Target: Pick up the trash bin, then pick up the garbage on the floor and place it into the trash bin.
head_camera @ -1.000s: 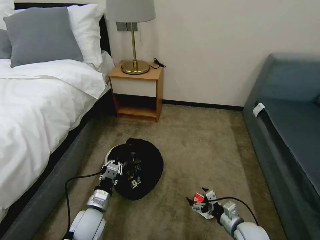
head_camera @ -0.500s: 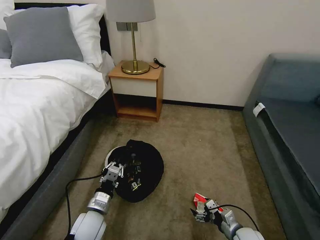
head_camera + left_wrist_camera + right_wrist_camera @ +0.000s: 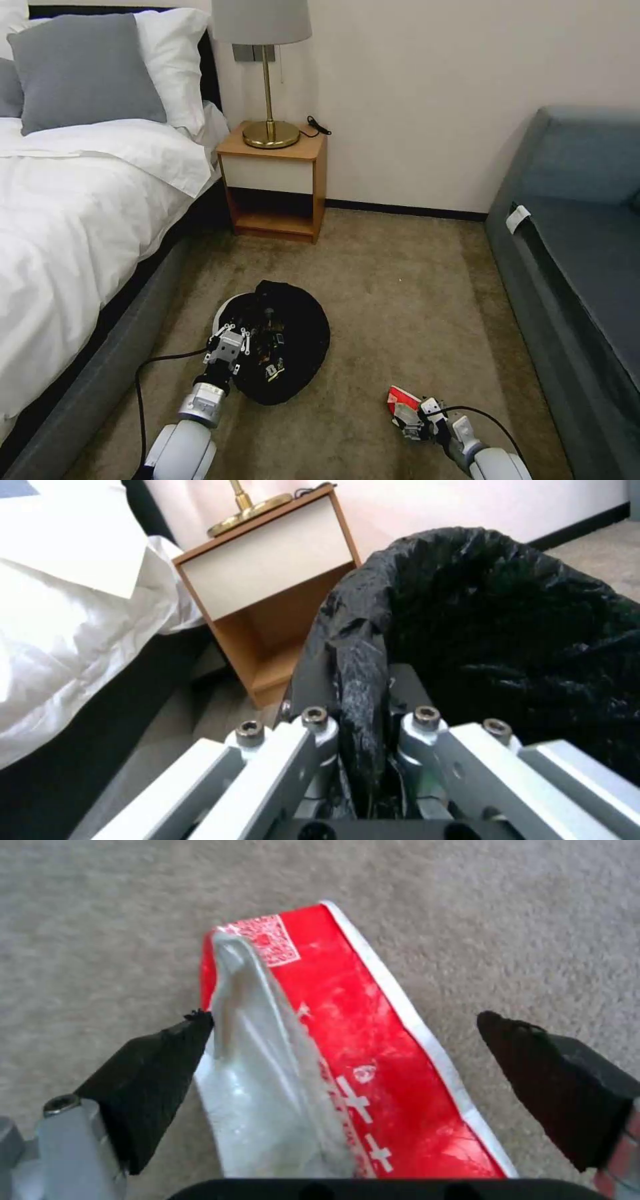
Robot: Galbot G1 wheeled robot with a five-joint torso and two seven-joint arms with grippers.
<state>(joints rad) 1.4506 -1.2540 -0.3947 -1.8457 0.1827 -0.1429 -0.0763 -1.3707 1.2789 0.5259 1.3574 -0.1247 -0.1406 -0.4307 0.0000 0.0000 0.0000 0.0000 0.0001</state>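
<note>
Garbage left on the floor: a red-and-white packet (image 3: 347,1060) at five o'clock. The right tool (image 3: 347,1040) has come down, fingers spread wide astride it, ungrasped. The left tool (image 3: 363,720) stays pinched on the trash bin (image 3: 283,347) rim at seven o'clock.

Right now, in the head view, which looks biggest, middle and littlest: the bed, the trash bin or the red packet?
1. Bed, biggest.
2. Trash bin, held by the left pincer.
3. Red packet, littlest, between the right pincer's open fingers.
</note>
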